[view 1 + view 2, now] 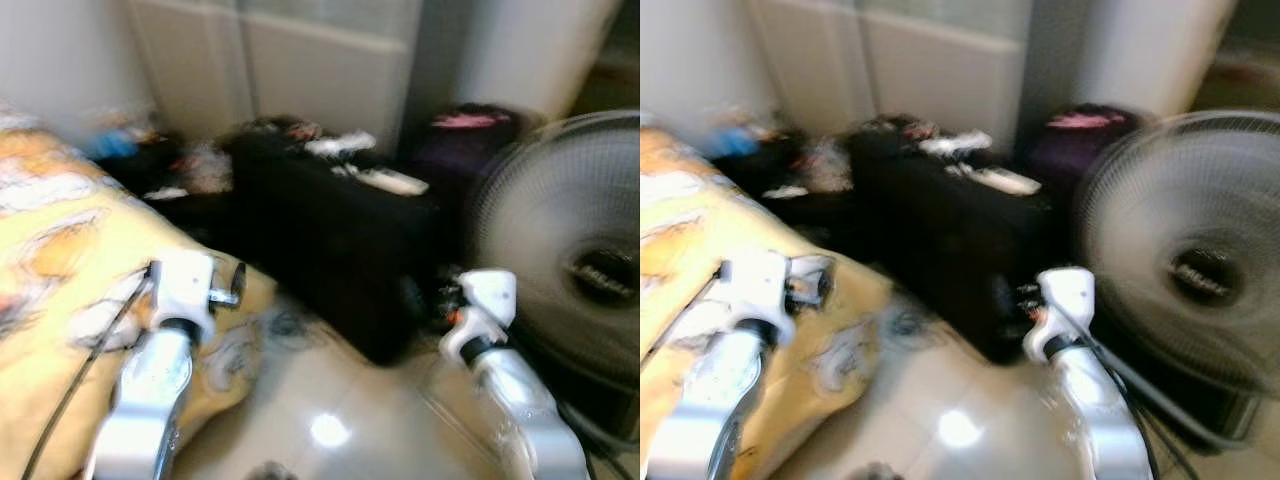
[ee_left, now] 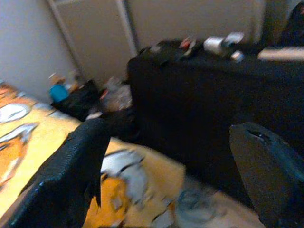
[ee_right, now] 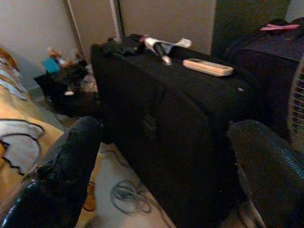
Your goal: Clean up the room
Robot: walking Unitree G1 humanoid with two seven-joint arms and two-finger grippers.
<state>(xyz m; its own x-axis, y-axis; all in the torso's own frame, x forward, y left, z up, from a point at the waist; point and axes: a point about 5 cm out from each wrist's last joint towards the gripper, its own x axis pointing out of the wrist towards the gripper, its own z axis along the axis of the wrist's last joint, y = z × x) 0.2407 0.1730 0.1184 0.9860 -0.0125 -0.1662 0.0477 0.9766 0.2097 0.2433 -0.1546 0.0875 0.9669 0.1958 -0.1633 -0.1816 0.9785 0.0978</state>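
While the blurred head views suggested walking, left gripper (image 2: pixel 171 175) and right gripper (image 3: pixel 164 166) were spread, empty; approach step, next nearing the yellow bed

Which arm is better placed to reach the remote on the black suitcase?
Right, probably. The right end effector looks open and faces the suitcase with the remote ahead; the left end effector hangs over the yellow bedding.

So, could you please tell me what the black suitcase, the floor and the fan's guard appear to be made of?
Black suitcase: apparently woven fabric, matte, with no glare and soft edges. Floor: seemingly polished tile or stone, glossy, carrying a bright reflected light spot. Fan guard: thin radial wires, probably metal or plastic; blur leaves it open.
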